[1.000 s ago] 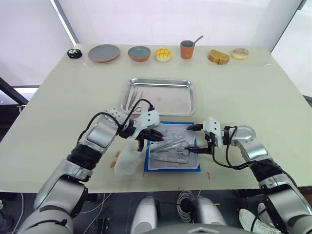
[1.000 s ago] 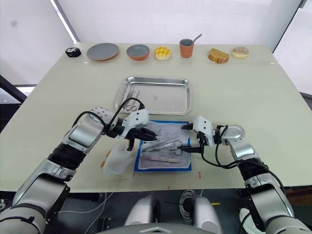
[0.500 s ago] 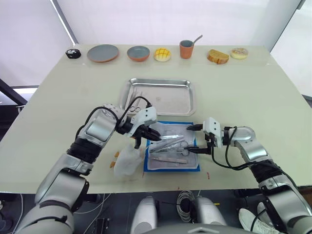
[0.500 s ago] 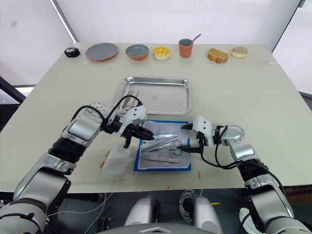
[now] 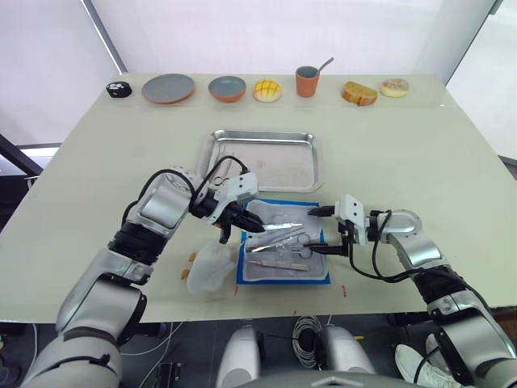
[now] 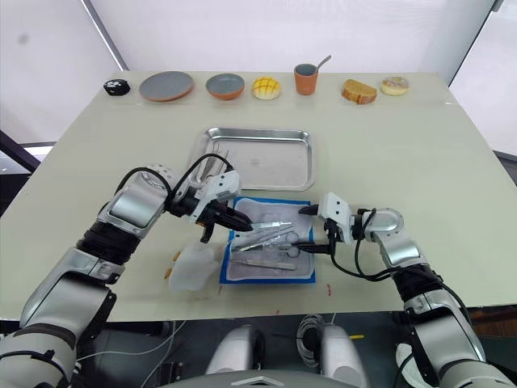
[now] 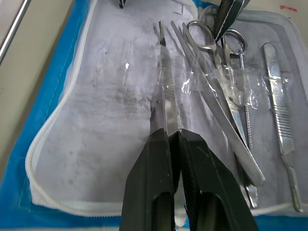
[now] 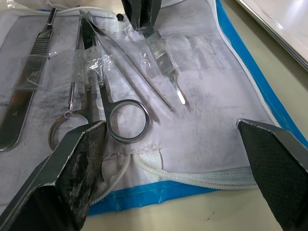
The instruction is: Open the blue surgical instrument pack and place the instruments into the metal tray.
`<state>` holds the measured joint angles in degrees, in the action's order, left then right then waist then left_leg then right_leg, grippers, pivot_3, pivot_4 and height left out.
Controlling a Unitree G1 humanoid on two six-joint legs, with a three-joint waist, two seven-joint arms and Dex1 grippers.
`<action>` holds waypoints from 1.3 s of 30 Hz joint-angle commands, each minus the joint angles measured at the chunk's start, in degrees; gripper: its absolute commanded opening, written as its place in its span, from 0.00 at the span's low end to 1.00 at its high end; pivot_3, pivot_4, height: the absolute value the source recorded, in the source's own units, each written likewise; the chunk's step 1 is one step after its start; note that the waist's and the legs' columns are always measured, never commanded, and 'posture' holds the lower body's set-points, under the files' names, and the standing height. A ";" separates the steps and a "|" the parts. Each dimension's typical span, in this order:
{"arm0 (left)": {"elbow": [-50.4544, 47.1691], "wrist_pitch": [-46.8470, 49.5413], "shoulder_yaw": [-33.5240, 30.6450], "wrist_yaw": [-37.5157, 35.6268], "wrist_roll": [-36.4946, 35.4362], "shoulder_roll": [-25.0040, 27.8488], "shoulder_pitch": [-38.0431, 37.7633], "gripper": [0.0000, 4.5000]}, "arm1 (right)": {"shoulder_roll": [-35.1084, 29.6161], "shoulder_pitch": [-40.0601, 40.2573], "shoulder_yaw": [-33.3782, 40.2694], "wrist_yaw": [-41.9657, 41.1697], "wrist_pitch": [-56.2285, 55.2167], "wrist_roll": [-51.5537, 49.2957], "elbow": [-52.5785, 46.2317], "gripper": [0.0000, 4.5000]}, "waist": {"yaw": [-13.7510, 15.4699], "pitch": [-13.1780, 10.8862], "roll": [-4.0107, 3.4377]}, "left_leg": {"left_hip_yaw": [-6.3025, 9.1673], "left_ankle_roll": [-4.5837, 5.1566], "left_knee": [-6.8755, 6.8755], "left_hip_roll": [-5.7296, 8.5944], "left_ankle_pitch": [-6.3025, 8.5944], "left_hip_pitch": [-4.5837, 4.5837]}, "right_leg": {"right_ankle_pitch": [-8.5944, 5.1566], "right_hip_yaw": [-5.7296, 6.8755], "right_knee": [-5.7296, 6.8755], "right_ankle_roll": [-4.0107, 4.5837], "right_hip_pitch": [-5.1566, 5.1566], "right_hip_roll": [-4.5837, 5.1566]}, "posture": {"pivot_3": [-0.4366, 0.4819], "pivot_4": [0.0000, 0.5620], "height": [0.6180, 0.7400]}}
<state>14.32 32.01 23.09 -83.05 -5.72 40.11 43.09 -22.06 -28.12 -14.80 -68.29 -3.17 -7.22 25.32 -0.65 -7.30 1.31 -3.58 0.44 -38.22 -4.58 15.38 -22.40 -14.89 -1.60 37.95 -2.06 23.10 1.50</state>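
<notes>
The blue surgical instrument pack (image 5: 283, 280) lies open near the table's front edge, with its pale lining up. Several silver instruments (image 5: 279, 252) rest on it under clear film, among them scissors (image 8: 127, 120). My left gripper (image 5: 249, 221) is over the pack's left part, shut on a scalpel handle that points toward my right gripper. My right gripper (image 5: 317, 230) stands open at the pack's right edge, with nothing between its fingers (image 8: 77, 173). The metal tray (image 5: 311, 166) sits just behind the pack, and thin instruments (image 5: 220, 164) lie at its left end.
A white soft object (image 5: 212, 268) lies left of the pack, touching it. Along the far edge stand a grey plate (image 5: 168, 87), a bowl (image 5: 227, 87), a yellow bun (image 5: 267, 90), a cup with a spoon (image 5: 308, 81) and pastries (image 5: 361, 93).
My left gripper has barely moved, with the scalpel handle still in it. The right gripper has stayed put.
</notes>
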 commanded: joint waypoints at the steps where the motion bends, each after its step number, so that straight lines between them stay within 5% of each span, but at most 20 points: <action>1: -0.77 0.34 -1.83 -0.89 -0.25 1.69 2.75 0.01 | -0.31 3.02 -4.01 0.10 2.35 4.19 3.68 1.00 | 0.00 0.00 0.00 | 0.00 0.00 0.00 0.00 0.00 0.00 | 0.00 0.00 0.00 0.00 0.00 0.00 | 0.48 0.27 1.00; 19: -1.94 3.03 -2.95 -3.78 -0.74 8.50 2.19 0.01 | -0.20 2.79 -4.84 0.19 1.87 4.91 4.49 1.00 | -0.10 0.00 0.01 | 0.01 0.00 0.01 -0.04 0.00 0.01 | -0.01 -0.01 0.00 0.02 0.01 -0.04 | 0.48 0.27 1.00; 28: -7.93 6.20 -8.48 -3.43 -5.64 13.25 -3.56 0.01 | -0.61 2.05 -4.85 -0.53 1.50 4.86 5.43 1.00 | -0.08 0.01 0.03 | 0.02 0.00 0.02 -0.05 0.00 0.03 | -0.03 -0.01 0.02 0.05 0.01 -0.04 | 0.48 0.27 1.00; 39: -13.54 17.01 -20.61 10.35 -12.49 10.55 -8.54 0.01 | -0.38 0.22 -5.20 -1.71 0.36 5.12 7.75 1.00 | -0.06 0.03 0.07 | 0.01 0.00 0.02 -0.06 0.00 0.04 | -0.04 -0.01 0.03 0.06 0.00 -0.04 | 0.48 0.27 1.00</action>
<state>2.74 47.49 5.84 -75.83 -16.82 51.19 34.13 -22.08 -30.33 -15.79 -69.90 -4.34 -7.07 28.14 -0.71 -7.28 1.37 -3.57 0.44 -38.21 -4.64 15.38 -22.34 -14.92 -1.61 37.98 -2.00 23.10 1.46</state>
